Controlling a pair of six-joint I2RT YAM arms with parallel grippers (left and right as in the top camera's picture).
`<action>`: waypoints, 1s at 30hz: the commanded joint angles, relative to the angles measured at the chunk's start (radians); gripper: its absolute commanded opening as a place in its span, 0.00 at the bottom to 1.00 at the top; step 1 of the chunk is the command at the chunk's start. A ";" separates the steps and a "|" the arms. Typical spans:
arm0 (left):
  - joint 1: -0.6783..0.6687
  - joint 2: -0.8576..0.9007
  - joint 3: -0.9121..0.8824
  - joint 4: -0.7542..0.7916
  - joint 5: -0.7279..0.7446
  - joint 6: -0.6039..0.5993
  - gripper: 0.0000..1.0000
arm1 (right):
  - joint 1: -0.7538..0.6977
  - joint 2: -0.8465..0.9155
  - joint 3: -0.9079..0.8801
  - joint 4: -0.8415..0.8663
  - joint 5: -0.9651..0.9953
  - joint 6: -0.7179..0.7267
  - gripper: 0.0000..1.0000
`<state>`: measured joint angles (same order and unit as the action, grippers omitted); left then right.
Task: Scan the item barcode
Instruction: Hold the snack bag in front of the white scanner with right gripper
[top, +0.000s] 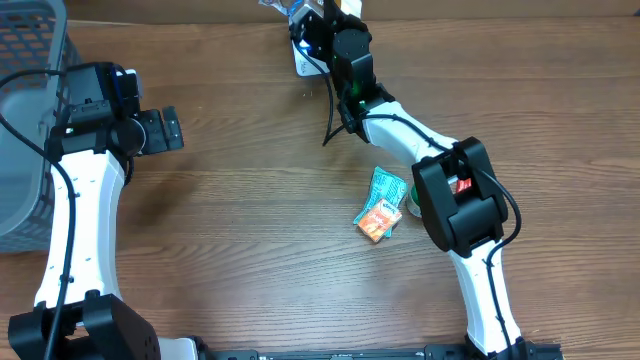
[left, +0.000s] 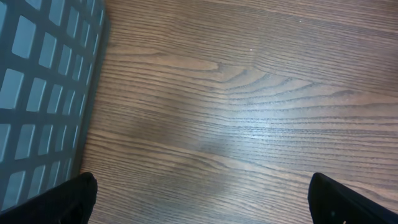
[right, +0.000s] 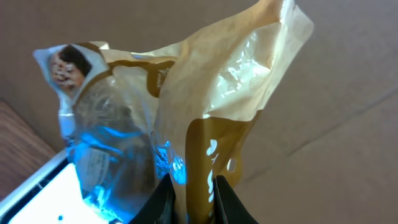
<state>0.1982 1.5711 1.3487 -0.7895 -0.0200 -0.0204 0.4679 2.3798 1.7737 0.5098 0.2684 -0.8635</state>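
Note:
My right gripper (right: 194, 200) is shut on the lower edge of a crinkly snack bag (right: 211, 93), tan and gold with a clear window. The bag is held upright against a brown cardboard wall. Blue light falls on the bag's clear part, just above the white scanner (right: 40, 196). From overhead, the right gripper (top: 322, 35) is at the far edge of the table with the bag (top: 297, 12) over the scanner (top: 305, 66). My left gripper (top: 170, 130) stands wide open over bare wood on the left, and its fingertips (left: 78, 198) have nothing between them.
A grey mesh basket (top: 22, 120) stands at the left edge, close to my left gripper; its wall (left: 43, 81) fills the left of the left wrist view. A teal packet (top: 386, 187) and an orange packet (top: 374, 222) lie by the right arm's elbow.

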 joint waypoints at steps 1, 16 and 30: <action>-0.002 0.006 0.007 0.001 -0.002 -0.010 1.00 | 0.029 0.006 0.009 -0.054 0.017 0.015 0.04; -0.002 0.006 0.007 0.001 -0.002 -0.010 1.00 | 0.059 0.006 0.009 -0.245 0.099 0.031 0.04; -0.002 0.006 0.007 0.001 -0.003 -0.010 1.00 | 0.059 -0.078 0.009 -0.225 0.043 0.221 0.04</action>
<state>0.1982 1.5711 1.3487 -0.7895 -0.0200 -0.0204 0.5316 2.3787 1.7855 0.2760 0.3634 -0.7403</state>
